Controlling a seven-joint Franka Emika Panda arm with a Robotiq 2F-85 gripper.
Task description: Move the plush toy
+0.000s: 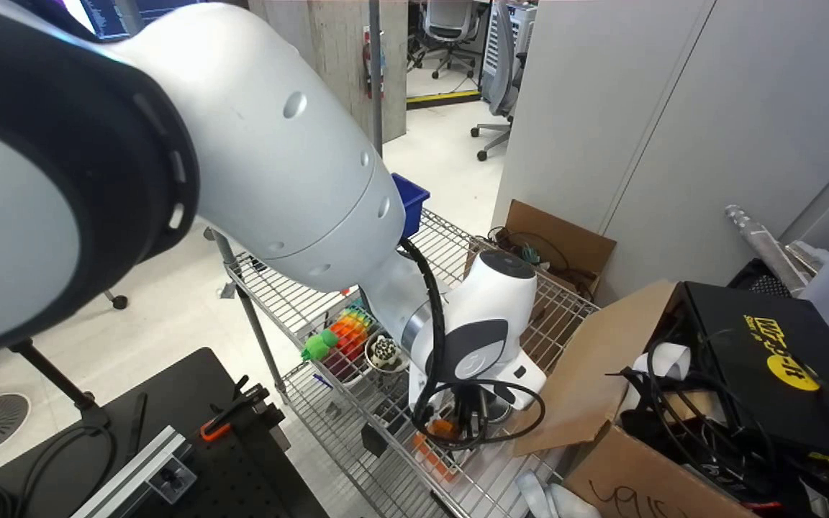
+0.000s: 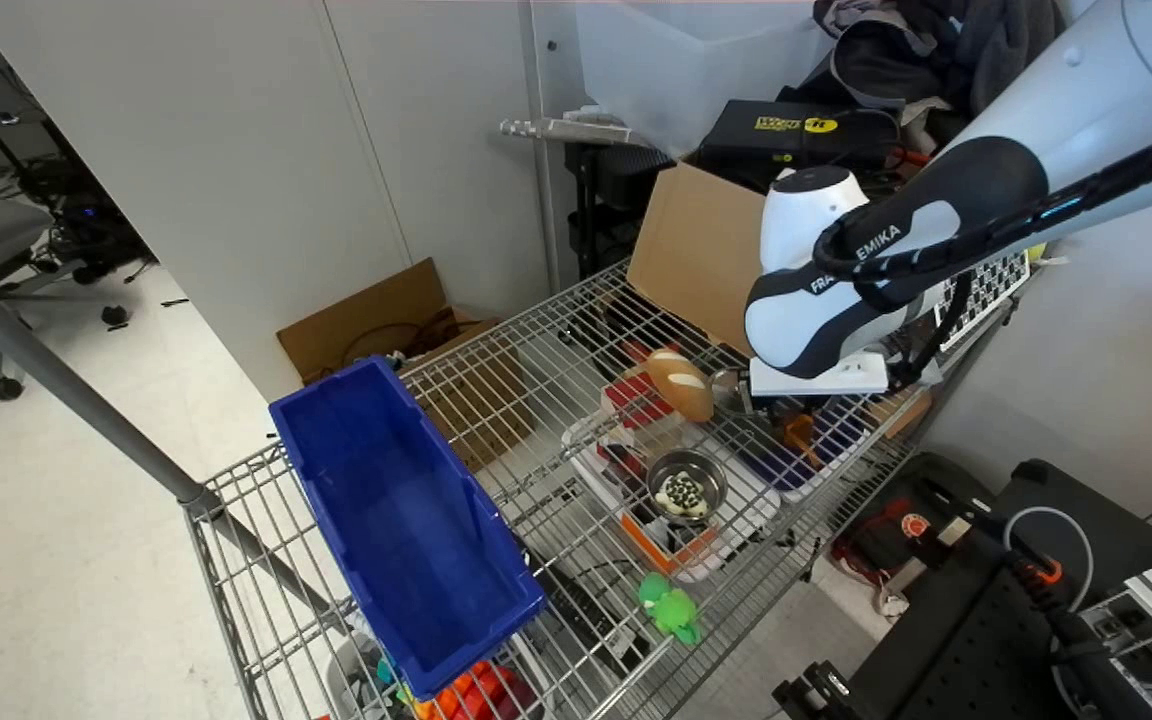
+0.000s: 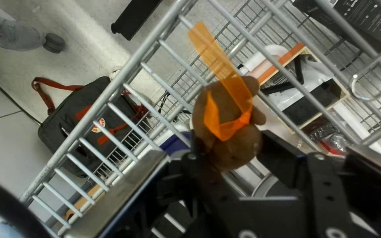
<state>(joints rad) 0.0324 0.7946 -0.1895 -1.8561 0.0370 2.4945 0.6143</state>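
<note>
A brown plush toy with an orange ribbon shows in the wrist view. My gripper has its two black fingers on either side of the toy's head, touching it, and is still closing on it. In an exterior view the gripper is over the wire shelf, with the orange ribbon below it. The toy's body is mostly hidden by the gripper there. In an exterior view the gripper is partly covered by a looped cable. I cannot tell whether the toy rests on the shelf or hangs above it.
A blue bin stands on the wire shelf. A metal bowl holds a small black-and-white turtle toy. A green toy lies near the shelf edge. A bread-like toy and an open cardboard box flap are near the arm.
</note>
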